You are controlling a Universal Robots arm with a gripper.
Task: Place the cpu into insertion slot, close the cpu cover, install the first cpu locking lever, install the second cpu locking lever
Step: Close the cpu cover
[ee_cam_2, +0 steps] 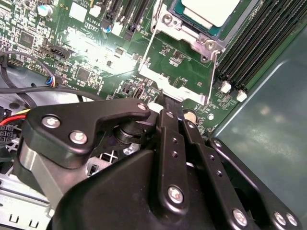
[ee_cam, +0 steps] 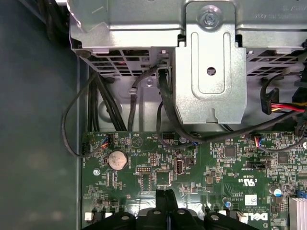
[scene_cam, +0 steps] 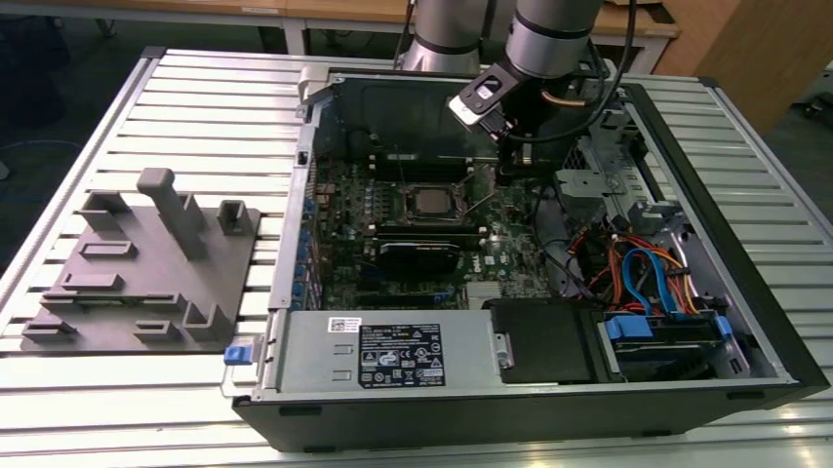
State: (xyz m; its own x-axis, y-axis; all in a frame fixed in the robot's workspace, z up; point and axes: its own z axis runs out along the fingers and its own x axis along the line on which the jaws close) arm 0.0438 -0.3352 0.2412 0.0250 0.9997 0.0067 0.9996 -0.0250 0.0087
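Observation:
The cpu (scene_cam: 427,202), a small square chip with a silver-grey top, lies in the insertion slot (scene_cam: 398,185) on the green board; the second wrist view shows the cpu (ee_cam_2: 211,9) inside the slot's silver rim (ee_cam_2: 192,36). The cpu cover (ee_cam_2: 175,81), a thin silver frame with a large window, lies between the chip and my fingertips. My gripper (scene_cam: 501,174) hangs just to the exterior view's right of the slot. In both wrist views the gripper (ee_cam_2: 165,103) (ee_cam: 167,194) has its black fingers pressed together, its tip at the cover's near edge.
A grey fixture plate (scene_cam: 137,268) with upright blocks lies at the exterior view's left. Inside the case are a power supply (scene_cam: 390,356), coloured cables (scene_cam: 638,273), a metal drive cage (ee_cam: 211,72) and long black memory slots (ee_cam_2: 244,52) beside the socket.

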